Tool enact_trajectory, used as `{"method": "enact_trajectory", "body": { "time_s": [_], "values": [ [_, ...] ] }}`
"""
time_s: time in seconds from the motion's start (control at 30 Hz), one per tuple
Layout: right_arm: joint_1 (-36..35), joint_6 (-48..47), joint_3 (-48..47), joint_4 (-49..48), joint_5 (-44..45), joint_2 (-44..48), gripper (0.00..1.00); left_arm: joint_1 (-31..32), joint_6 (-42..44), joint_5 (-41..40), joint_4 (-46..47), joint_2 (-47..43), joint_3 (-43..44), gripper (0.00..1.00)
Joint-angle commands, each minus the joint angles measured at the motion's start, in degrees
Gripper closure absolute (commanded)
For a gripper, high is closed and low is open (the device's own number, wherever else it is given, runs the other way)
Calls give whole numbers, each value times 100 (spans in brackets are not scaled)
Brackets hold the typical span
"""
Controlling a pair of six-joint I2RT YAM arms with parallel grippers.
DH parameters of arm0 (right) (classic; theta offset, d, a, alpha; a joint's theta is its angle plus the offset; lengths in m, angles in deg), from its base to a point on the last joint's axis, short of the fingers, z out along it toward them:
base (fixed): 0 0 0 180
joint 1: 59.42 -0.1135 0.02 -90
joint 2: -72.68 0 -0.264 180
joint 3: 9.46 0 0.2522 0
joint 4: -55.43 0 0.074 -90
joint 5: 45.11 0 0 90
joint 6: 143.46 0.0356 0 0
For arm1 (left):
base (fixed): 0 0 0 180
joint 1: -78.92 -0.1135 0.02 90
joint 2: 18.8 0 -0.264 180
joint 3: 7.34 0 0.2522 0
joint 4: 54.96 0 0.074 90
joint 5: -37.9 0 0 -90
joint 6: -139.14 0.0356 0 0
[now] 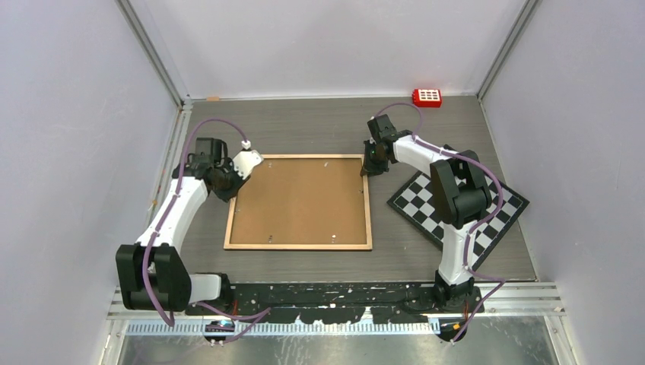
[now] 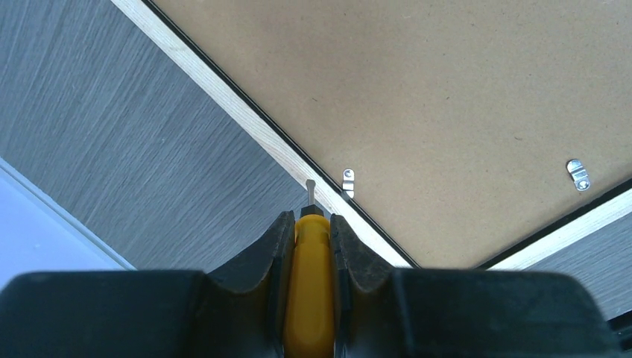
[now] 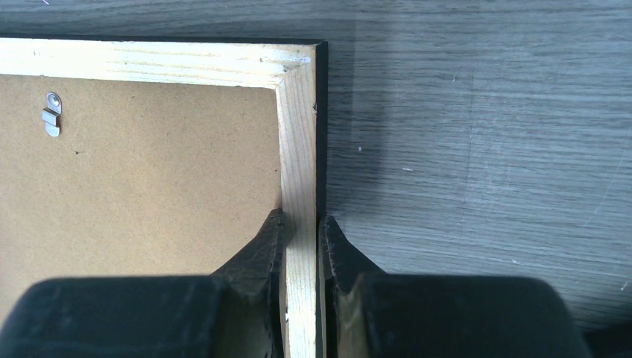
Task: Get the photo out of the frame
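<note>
While the frame [image 1: 301, 247] lies face down in the middle of the overhead view, its brown backing board [image 1: 300, 201] faces up inside a pale wood rim, flat on the grey worktop [image 1: 319, 125]. The left hand [image 2: 313, 224] sits at the frame's upper-left corner in that view. Its fingers are closed tight around a yellow-handled tool [image 2: 311, 298], which looks like a small screwdriver, though only the handle and a thin metal tip [image 2: 310, 186] show. The tip points at the wood rim just beside a small silver clip [image 2: 348, 181]; whether it touches the wood cannot be told. A second clip [image 2: 577, 175] sits further right along the board's edge.

The right hand [image 3: 302, 224] is at the frame's upper-right corner, nearly closed. One finger is on the board side and the other on the black outer edge, so the hand pinches the rim itself just below the mitred corner.

To the right of the frame, partly under the right arm, lies a black-and-white checkerboard [image 1: 422, 199]. A red block [image 1: 427, 96] rests at the far edge, upper right.
</note>
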Motion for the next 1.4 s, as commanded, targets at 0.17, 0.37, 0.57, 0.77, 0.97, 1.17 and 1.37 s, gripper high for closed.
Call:
{"method": "enact_trajectory", "body": {
  "time_s": [0.17, 0.37, 0.57, 0.77, 0.97, 1.17, 1.37],
  "values": [
    [7, 104, 81, 524, 143, -194, 100, -8, -226, 165, 251, 42, -89, 100],
    [11, 87, 87, 519, 153, -185, 99, -3, -153, 108, 224, 162, -148, 100],
    [5, 73, 86, 515, 145, -178, 99, 18, -21, 30, 230, 162, -302, 100],
    [3, 75, 77, 513, 140, -193, 100, 28, 93, -139, 270, 173, -409, 100],
    [4, 77, 69, 523, 154, -175, 100, 44, 397, -139, -54, 73, -416, 100],
    [-1, 77, 65, 511, 141, -199, 100, 73, 454, 176, -549, 6, -339, 100],
    [-1, 78, 57, 514, 140, -191, 99, 172, 156, 352, -597, 77, -418, 100]
  ]
}}
